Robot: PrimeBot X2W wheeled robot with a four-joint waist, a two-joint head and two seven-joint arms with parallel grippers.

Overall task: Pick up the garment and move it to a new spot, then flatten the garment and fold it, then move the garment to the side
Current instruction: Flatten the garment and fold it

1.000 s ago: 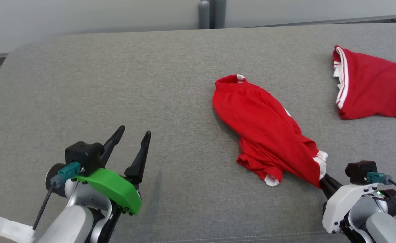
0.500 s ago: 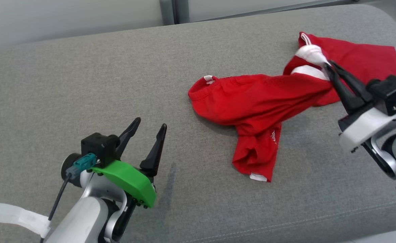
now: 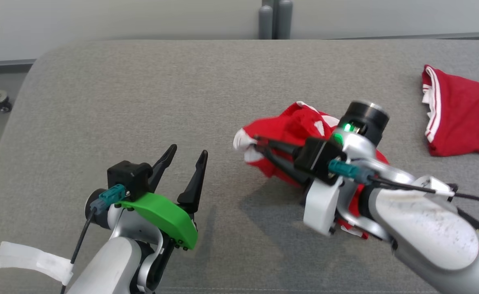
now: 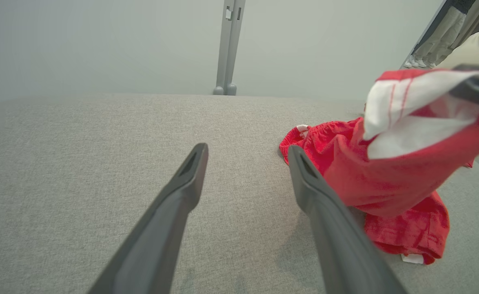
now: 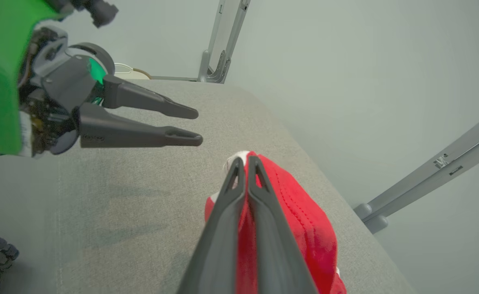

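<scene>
Garment (image 3: 292, 122) hangs clamped by its hem in our right gripper (image 3: 260, 143), lifted in left wrist view, trailing perhaps rightward; left gripper (image 3: 188, 151) gapes empty.

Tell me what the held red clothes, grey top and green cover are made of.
The crumpled red garment with white trim looks like soft matte cloth: it wrinkles and droops. The grey flat surface looks like woven fabric, finely speckled. The green curved cover seems smooth plastic.

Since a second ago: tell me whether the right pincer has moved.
Yes. The right pincer, shut on the garment, has swung left in the head view, away from the other red cloth at the right.
</scene>
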